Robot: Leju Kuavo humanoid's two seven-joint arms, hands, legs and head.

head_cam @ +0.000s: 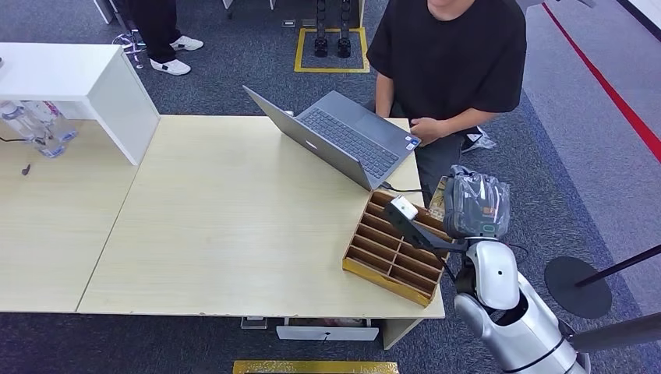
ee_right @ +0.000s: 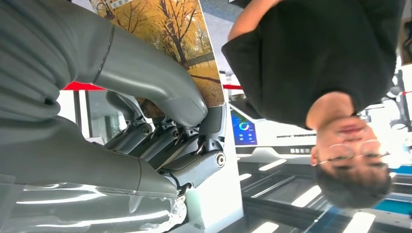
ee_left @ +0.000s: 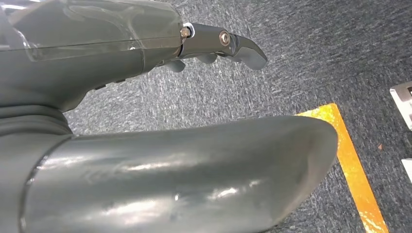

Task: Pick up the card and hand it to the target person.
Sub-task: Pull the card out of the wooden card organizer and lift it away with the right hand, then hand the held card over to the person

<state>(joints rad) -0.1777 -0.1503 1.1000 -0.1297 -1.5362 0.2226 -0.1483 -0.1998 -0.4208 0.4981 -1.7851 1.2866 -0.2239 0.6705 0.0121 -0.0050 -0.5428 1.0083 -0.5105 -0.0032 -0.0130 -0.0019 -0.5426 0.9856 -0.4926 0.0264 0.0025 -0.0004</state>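
Note:
My right hand, under a clear plastic cover, is raised at the table's right end, above the far corner of a wooden slotted card box. It pinches the card, printed with yellow autumn trees, between thumb and fingers. In the head view only a brown edge of the card peeks out left of the hand. The person in a black T-shirt sits just beyond, hands together by the laptop; the right wrist view faces this person. My left hand hangs over grey carpet, holding nothing.
An open grey laptop stands on the light wooden table between the person and the box. A white cabinet and bottles are at the left. Another person's legs stand at the back. A stanchion base is at the right.

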